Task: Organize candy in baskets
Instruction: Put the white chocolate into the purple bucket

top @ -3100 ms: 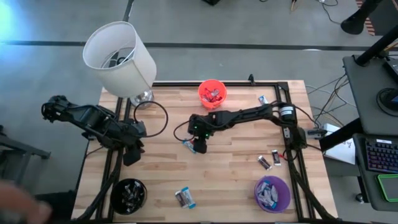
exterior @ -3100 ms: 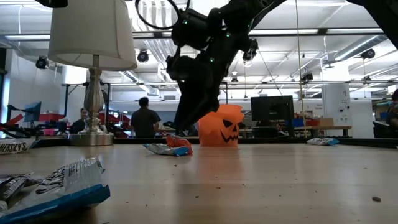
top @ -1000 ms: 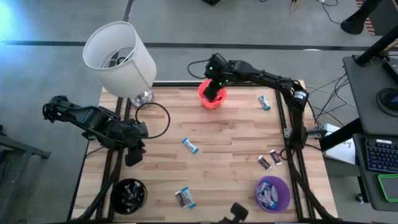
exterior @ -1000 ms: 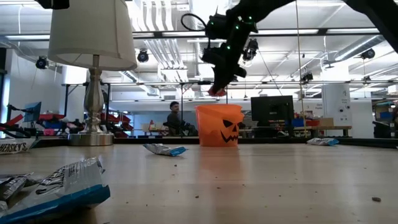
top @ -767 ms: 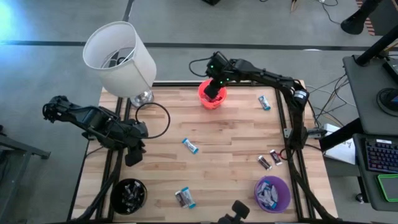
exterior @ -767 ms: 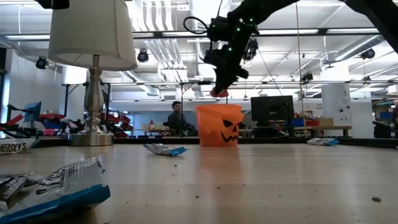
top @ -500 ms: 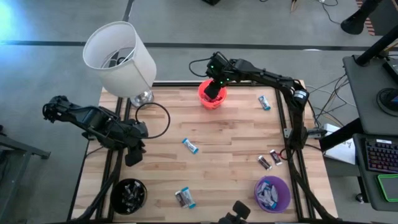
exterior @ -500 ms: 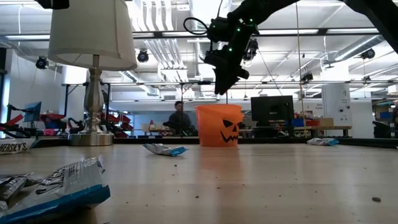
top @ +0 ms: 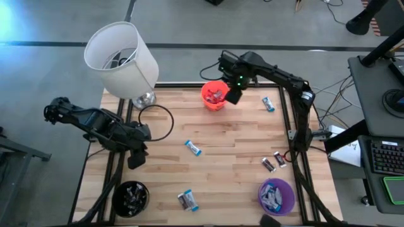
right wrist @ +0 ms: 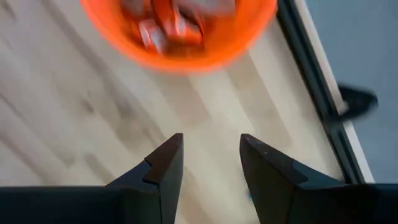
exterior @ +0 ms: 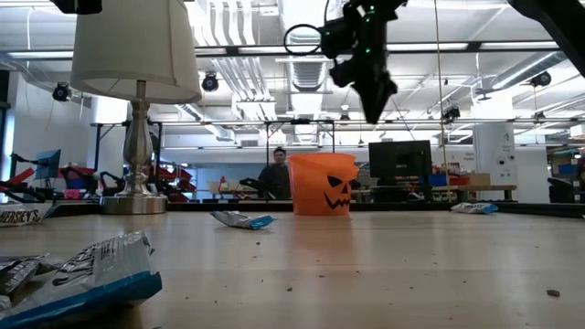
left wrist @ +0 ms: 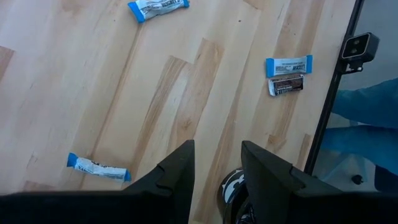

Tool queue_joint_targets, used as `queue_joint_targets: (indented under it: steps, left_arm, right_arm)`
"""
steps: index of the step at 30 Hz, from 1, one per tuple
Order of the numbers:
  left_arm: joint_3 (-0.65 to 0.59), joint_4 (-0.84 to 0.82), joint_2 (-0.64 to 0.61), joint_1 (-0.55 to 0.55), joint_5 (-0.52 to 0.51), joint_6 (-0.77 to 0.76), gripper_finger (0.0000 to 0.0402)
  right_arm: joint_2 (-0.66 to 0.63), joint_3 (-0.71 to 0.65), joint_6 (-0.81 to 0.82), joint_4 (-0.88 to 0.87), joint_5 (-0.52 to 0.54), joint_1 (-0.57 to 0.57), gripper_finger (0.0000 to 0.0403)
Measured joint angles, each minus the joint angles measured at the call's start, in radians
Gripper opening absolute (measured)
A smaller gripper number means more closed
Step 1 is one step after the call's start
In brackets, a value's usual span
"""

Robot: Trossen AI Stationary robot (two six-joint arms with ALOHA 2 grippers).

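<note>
Table (top: pixel 240 151): butcher-block top, white lamp (top: pixel 121 58) at the far left corner. Orange bucket (top: pixel 214 94) at the far edge, red candies inside; purple bucket (top: pixel 276 195) near right, black bucket (top: pixel 130 197) near left. Right gripper (top: pixel 232 96) hovers just right of the orange bucket, fingers spread, empty. Left gripper (top: pixel 134 159) waits at the left side, fingers parted, empty. Loose candies: 1 blue bar (top: pixel 193 147) mid-table, others scattered.

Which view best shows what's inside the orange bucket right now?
The high view: it looks straight down into the orange bucket at red wrappers. The right wrist view shows them blurred; the low view shows only its outer wall; the left wrist view misses it.
</note>
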Motion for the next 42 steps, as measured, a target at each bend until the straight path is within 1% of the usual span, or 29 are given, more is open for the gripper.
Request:
queue_joint_targets:
  steps: [2,5,7,10,12,18,20,23,28,32,35,38,42]
  left_arm:
    - [0.0,0.0,0.01,0.0,0.0,0.0,0.0113]
    - [0.0,0.0,0.028,0.0,0.0,0.0,0.0113]
    - [0.0,0.0,0.041,0.0,0.0,0.004,0.0113]
    - [0.0,0.0,0.067,-0.001,0.001,0.051,0.0113]
    - [0.0,0.0,0.084,-0.004,0.001,0.095,0.0113]
    - [0.0,0.007,0.119,-0.004,0.002,0.206,0.0113]
    - [0.0,0.039,0.129,-0.004,0.002,0.228,0.0113]
    - [0.0,0.132,0.152,-0.006,0.001,0.284,0.0113]
    - [0.0,0.252,0.189,-0.006,-0.004,0.467,0.0113]
    - [0.0,0.262,0.219,-0.007,-0.005,0.612,0.0113]
    - [0.0,0.277,0.255,-0.008,-0.005,0.692,0.0113]
    - [0.0,0.29,0.304,-0.008,-0.005,0.728,0.0114]
    - [0.026,0.249,0.386,-0.005,0.016,0.706,0.0128]
  right_arm:
    - [-0.01,0.013,-0.001,-0.067,0.0,-0.01,0.0146]
    - [-0.048,0.003,0.05,-0.056,-0.01,-0.019,0.0142]
    - [-0.079,-0.006,0.096,-0.064,-0.067,-0.019,0.0138]
    - [-0.116,-0.02,0.155,-0.061,-0.175,-0.011,0.0133]
    - [-0.131,-0.026,0.197,-0.057,-0.211,0.011,0.013]
    - [-0.16,-0.027,0.223,-0.054,-0.213,0.105,0.0125]
    - [-0.16,-0.027,0.223,-0.051,-0.212,0.13,0.0125]
    - [-0.159,-0.027,0.224,-0.047,-0.212,0.15,0.0125]
    - [-0.154,-0.028,0.26,-0.037,-0.211,0.153,0.0125]
    - [-0.153,-0.028,0.315,-0.026,-0.211,0.153,0.0125]
    - [-0.153,-0.028,0.339,-0.026,-0.21,0.155,0.0125]
    - [-0.154,-0.028,0.364,-0.026,-0.211,0.155,0.0125]
    - [-0.156,-0.028,0.373,-0.028,-0.21,0.159,0.0125]
